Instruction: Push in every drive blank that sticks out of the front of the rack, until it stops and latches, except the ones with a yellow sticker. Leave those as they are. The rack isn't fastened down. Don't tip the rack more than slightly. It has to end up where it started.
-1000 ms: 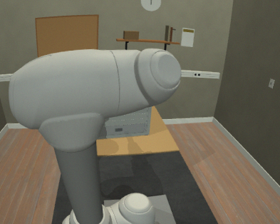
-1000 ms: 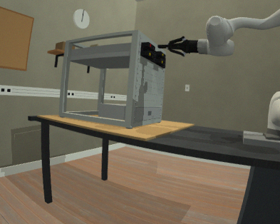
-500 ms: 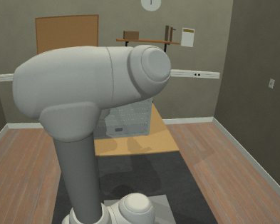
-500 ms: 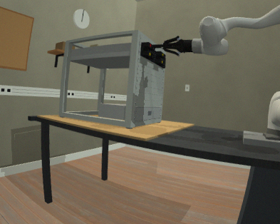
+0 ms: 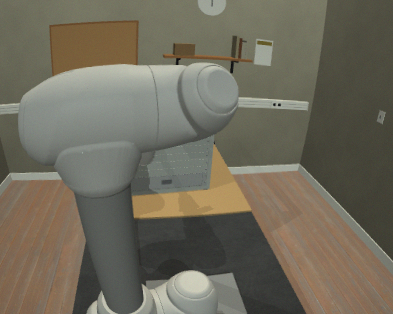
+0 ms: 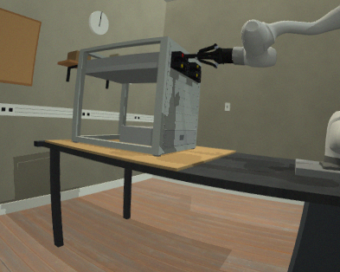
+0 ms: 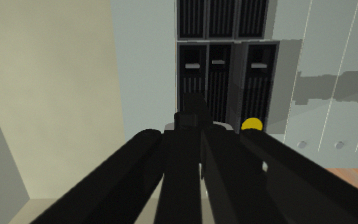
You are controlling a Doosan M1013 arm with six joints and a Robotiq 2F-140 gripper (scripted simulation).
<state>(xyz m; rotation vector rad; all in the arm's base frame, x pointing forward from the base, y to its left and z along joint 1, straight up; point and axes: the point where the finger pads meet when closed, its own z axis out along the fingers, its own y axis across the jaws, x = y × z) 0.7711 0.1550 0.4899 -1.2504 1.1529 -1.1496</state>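
The grey open-frame rack (image 6: 137, 97) stands on the wooden board on the table. Its front face also shows in the top view (image 5: 184, 167), mostly hidden behind my arm. A row of black drive blanks (image 6: 186, 65) sits at the top of the front. In the wrist view three blanks (image 7: 220, 80) stand side by side. The right one carries a yellow sticker (image 7: 251, 123). My gripper (image 7: 192, 107) is shut and empty, its tips at the lower end of the left blank. In the exterior view the gripper (image 6: 201, 55) reaches level to the top blanks.
The rack stands towards the left end of the wooden board (image 6: 162, 156). The dark table top (image 6: 266, 166) runs to my base. A wall shelf (image 5: 207, 56) and cork board (image 5: 93, 45) hang behind.
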